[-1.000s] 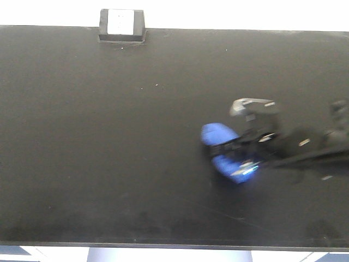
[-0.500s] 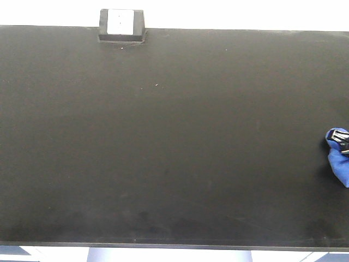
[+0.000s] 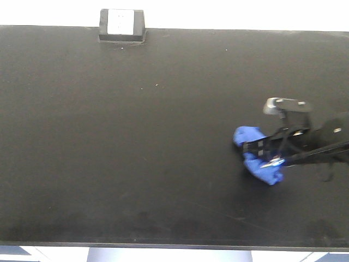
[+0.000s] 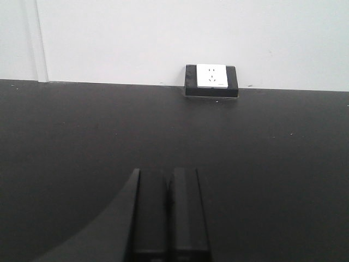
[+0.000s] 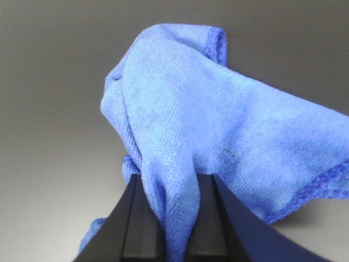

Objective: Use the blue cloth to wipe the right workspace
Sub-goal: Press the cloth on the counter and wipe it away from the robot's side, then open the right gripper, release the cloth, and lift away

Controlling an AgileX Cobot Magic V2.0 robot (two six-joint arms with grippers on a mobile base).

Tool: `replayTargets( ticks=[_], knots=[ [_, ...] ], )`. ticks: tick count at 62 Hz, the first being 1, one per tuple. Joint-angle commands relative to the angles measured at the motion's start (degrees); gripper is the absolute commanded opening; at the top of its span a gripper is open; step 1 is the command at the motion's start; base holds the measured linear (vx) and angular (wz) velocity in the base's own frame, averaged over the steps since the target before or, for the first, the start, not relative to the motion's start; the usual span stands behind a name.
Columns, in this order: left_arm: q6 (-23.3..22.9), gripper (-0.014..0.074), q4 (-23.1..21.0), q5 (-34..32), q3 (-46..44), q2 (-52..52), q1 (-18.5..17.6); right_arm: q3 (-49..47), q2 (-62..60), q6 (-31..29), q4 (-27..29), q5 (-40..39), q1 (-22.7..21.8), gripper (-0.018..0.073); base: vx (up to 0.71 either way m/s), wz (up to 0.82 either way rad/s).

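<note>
The blue cloth (image 3: 255, 155) lies bunched on the black tabletop (image 3: 136, 136) in the right half. My right gripper (image 3: 262, 153) reaches in from the right edge and is shut on the cloth, dragging it over the surface. In the right wrist view the cloth (image 5: 218, 136) fills about half the frame, and a fold of it is pinched at my right gripper (image 5: 173, 188) between its two dark fingers (image 5: 144, 218). My left gripper (image 4: 166, 177) is shut and empty, well above bare tabletop; it does not show in the front view.
A black wall socket box with a white face (image 3: 121, 24) stands at the back edge, left of centre; it also shows in the left wrist view (image 4: 211, 81). A white wall (image 4: 163, 38) rises behind the table. The table's front edge (image 3: 163, 245) runs along the bottom.
My right gripper swept the cloth from the centre-right out to the far right edge, then back leftward to the right half of the table.
</note>
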Motion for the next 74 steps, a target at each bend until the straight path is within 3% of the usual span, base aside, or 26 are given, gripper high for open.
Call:
replayTargets(
  ticks=[1, 13, 34, 43, 56, 74],
  knots=[
    [-0.49, -0.0006, 0.05, -4.49, 1.78, -0.93, 0.22, -1.63, -2.07, -0.32, 1.19, -2.21, 3.27, 0.0022, 0.00, 0.00],
    [-0.49, -0.0006, 0.05, -4.49, 1.78, -0.93, 0.22, -1.63, -2.07, -0.65, 1.20, -3.03, 6.52, 0.0103, 0.00, 0.00],
    [-0.49, -0.0006, 0.05, -4.49, 1.78, -0.93, 0.22, -1.63, -7.72, -1.91, 1.19, -8.29, 6.52, 0.0455, 0.00, 0.00],
    [-0.49, -0.0006, 0.05, -4.49, 1.78, -0.93, 0.22, -1.63, -14.72, -1.91, 1.19, -5.67, 6.52, 0.0549, 0.00, 0.00],
    [-0.49, -0.0006, 0.05, -4.49, 1.78, -0.93, 0.22, -1.58, -28.56, -1.91, 0.99, 6.13, 6.52, 0.0554, 0.00, 0.00],
    [-0.49, -0.0006, 0.05, -4.49, 1.78, -0.93, 0.22, -1.58, -45.07, -1.91, 1.01, 16.38, 6.52, 0.0544, 0.00, 0.00]
  ],
)
